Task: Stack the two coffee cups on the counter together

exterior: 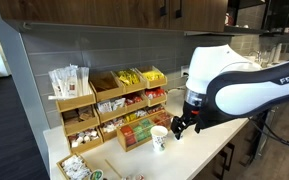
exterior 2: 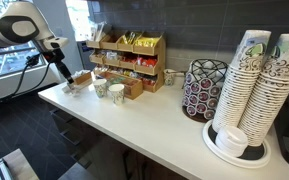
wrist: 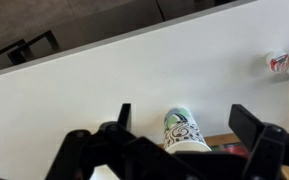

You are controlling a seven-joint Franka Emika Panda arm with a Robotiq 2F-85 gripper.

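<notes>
Jaws spread wide, holding nothing, hovering over table (exterior 2: 164,125). In an exterior view 2 coffee cups stand upright, unstacked, just beside each other before snack rack (exterior 2: 129,60): cup nearer arm (exterior 2: 101,88), farther cup (exterior 2: 116,93). Wrist view: 1 cup (wrist: 184,130) below, between the jaws.

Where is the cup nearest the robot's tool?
The cup stands on the counter by the wooden snack rack in an exterior view; the wrist view shows it between the open tool's fingers.
</notes>
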